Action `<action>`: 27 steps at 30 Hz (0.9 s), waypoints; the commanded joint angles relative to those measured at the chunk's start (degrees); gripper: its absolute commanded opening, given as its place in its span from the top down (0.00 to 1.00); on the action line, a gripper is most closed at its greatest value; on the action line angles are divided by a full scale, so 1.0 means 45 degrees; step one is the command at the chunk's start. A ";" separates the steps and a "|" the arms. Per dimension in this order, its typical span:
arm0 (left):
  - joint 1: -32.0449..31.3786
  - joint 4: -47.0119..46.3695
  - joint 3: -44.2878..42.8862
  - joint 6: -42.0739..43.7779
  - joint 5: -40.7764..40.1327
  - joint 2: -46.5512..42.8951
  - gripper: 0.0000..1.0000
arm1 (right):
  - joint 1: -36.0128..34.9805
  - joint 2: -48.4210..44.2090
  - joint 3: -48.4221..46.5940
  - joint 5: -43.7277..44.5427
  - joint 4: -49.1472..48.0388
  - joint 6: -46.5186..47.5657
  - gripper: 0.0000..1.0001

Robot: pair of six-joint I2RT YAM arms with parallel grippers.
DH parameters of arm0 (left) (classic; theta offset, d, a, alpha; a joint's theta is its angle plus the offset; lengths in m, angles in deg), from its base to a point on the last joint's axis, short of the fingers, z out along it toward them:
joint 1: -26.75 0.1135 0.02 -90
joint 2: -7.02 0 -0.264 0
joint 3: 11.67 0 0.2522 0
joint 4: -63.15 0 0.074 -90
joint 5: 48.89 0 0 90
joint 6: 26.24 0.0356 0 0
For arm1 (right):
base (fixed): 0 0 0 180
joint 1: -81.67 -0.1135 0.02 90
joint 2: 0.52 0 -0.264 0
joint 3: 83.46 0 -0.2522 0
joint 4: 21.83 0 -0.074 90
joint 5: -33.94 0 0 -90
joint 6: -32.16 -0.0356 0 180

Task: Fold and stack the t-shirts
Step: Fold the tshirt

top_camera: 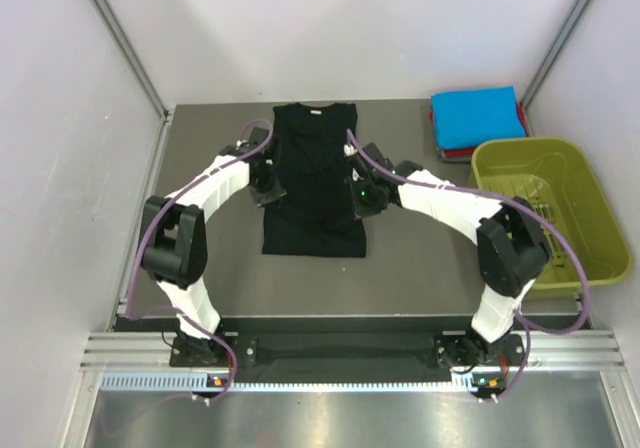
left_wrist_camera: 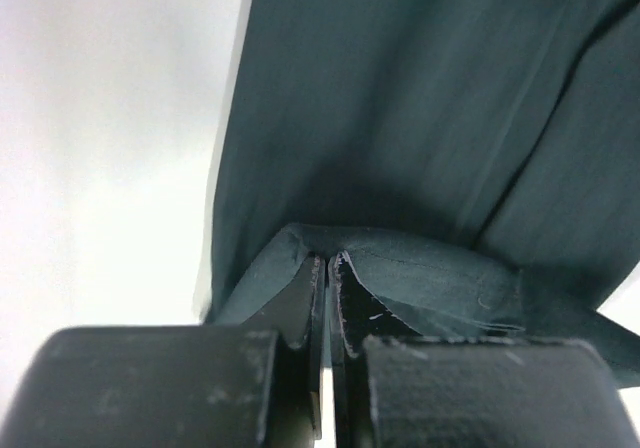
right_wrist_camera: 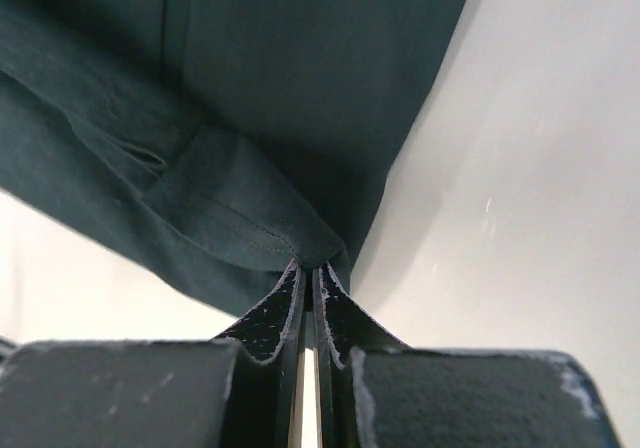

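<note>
Left gripper [top_camera: 268, 190] at the left edge of the black t-shirt [top_camera: 312, 183]; in the left wrist view its jaws are pinched tight on a fold of the dark cloth, fabric bunched over the fingertips [left_wrist_camera: 300, 303]; black t-shirt lies flat mid-table [top_camera: 200, 268], collar toward the far edge, hem toward the arms, sides already turned in so it reads as a narrow upright panel; right gripper [top_camera: 362, 196] at the shirt's right edge, jaws likewise clamped on a hemmed fold, stitching visible just above the fingertips [right_wrist_camera: 285, 303]; far right corner: folded blue t-shirt [top_camera: 477, 118] stacked on top of a folded red t-shirt [top_camera: 460, 154], only the red edges showing beneath; just beside that stack, nearer the arms, olive-green basket [top_camera: 590, 218] sits at the table's right edge, overhanging it slightly; inside the basket only the slotted floor shows, no cloth in it.
</note>
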 commanded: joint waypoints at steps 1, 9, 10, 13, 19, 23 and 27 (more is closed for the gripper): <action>0.0215 -0.0206 -0.1718 0.0666 0.0098 0.0501 1.00 | 0.0433 0.0582 -0.1661 -0.0358 0.0738 0.0908 1.00; 0.0820 0.0106 -0.3948 0.0920 0.0196 0.2377 1.00 | 0.1176 0.2418 -0.4432 -0.0885 0.1443 0.1689 1.00; 0.0859 0.0126 -0.4221 0.0920 0.0137 0.2514 1.00 | 0.1273 0.2594 -0.4708 -0.0944 0.1502 0.1806 1.00; 0.1093 0.0146 -0.4574 0.0901 -0.0195 0.2944 1.00 | 0.1430 0.3336 -0.5743 -0.1023 0.1659 0.2139 1.00; 0.1563 -0.0439 -0.4906 0.0901 0.0039 0.3413 1.00 | 0.1859 0.4665 -0.7385 -0.1198 0.1971 0.2374 1.00; 0.1699 -0.0615 -0.5063 0.0979 -0.0059 0.3627 1.00 | 0.2094 0.5173 -0.7757 -0.1257 0.1991 0.2490 1.00; 0.1758 -0.0965 -0.5200 0.1115 0.0330 0.3921 1.00 | 0.2251 0.5388 -0.7913 -0.1393 0.1816 0.2550 1.00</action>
